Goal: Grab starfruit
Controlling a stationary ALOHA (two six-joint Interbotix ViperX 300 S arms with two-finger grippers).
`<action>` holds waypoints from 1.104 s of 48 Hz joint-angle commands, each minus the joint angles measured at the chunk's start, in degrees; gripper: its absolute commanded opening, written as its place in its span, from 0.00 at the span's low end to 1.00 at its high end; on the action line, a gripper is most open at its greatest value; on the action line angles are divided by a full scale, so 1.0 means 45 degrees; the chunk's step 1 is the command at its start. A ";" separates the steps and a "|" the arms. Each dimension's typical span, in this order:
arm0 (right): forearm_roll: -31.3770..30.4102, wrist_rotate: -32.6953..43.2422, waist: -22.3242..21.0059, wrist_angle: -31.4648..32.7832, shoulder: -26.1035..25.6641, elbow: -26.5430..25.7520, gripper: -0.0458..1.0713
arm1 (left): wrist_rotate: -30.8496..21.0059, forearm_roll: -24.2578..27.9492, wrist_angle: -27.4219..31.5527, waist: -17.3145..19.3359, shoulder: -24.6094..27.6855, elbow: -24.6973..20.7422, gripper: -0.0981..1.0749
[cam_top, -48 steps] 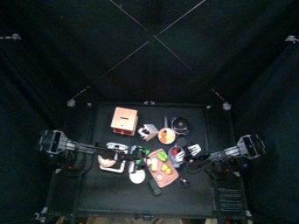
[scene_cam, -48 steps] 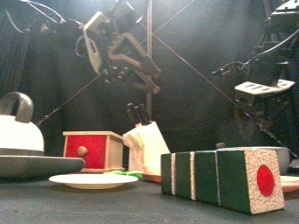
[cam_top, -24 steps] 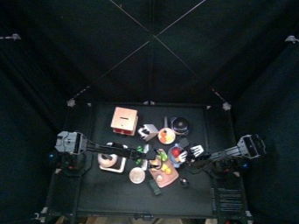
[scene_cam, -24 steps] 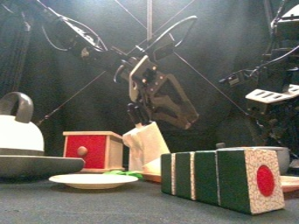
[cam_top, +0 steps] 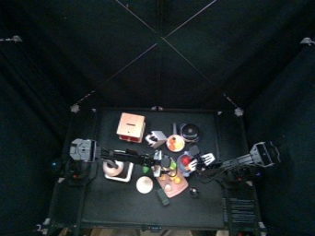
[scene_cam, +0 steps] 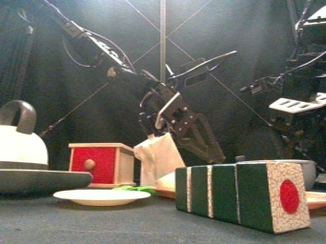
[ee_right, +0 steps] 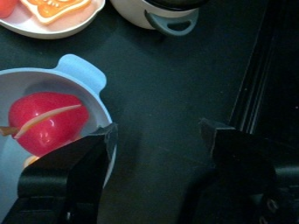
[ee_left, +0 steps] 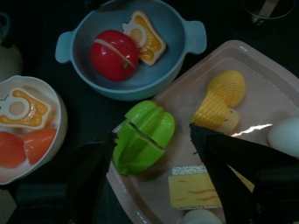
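The starfruit is green and ridged. It lies on a pink tray beside a yellow corn piece. My left gripper is open, its jaws standing to either side just short of the starfruit and above it. In the top view the left arm reaches from the left to the cluster in the table's middle. In the front view this gripper hangs above the things. My right gripper is open and empty beside a blue bowl that holds a red fruit.
The blue bowl with the red fruit lies close to the tray. A plate of orange food lies on the starfruit's other side. At the front stand a kettle, a white plate and a green striped block, and at the back a red box.
My left arm has moved a little to the right and come down over the pink tray. The right arm has barely shifted.
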 commanded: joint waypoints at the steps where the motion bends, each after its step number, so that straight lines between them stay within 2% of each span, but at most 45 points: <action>1: -0.0020 0.0020 0.0000 0.0020 -0.0273 -0.0078 0.97 | 0.0039 0.0020 0.0176 0.0039 -0.0078 -0.0449 0.94; 11: -0.0020 0.0000 0.0020 0.0020 -0.0273 -0.0078 0.97 | 0.0039 0.0039 0.0508 0.0059 0.0176 -0.0781 0.94; 35: -0.0020 0.0000 0.0020 0.0000 -0.0273 -0.0078 0.97 | 0.0039 0.0039 0.1309 0.0059 0.0430 -0.0859 0.92; 53: -0.0020 0.0000 0.0020 0.0020 -0.0273 -0.0039 0.97 | 0.0039 0.0176 0.1328 0.0020 0.0410 -0.0957 0.77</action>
